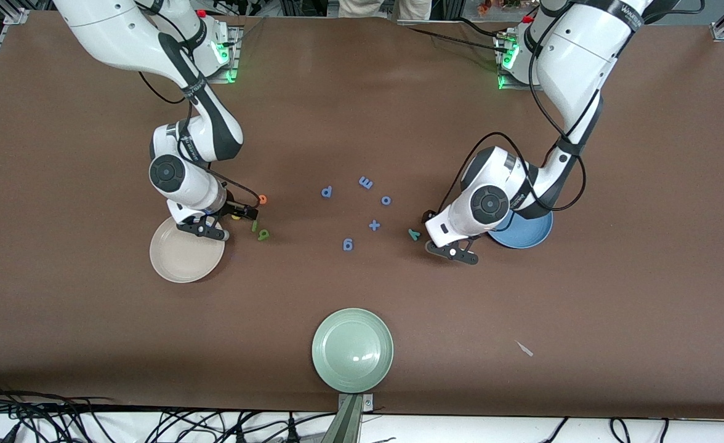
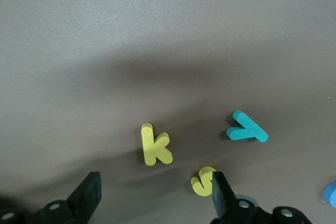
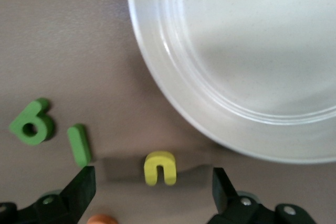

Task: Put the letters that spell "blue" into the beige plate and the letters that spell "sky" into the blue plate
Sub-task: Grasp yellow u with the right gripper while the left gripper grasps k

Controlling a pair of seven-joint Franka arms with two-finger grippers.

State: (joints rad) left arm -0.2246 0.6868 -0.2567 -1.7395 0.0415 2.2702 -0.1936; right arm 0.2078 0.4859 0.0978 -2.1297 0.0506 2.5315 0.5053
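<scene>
Beige plate (image 1: 180, 258) and blue plate (image 1: 525, 232) hold nothing.

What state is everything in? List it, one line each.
left gripper: open, empty, over the k and s
right gripper: open, empty, over the u
beige plate: empty
blue plate: partly hidden, visible part empty
pale green plate: empty
b, l, u, e: on the table, beside the beige plate
s, k, y: on the table, outside the blue plate
</scene>
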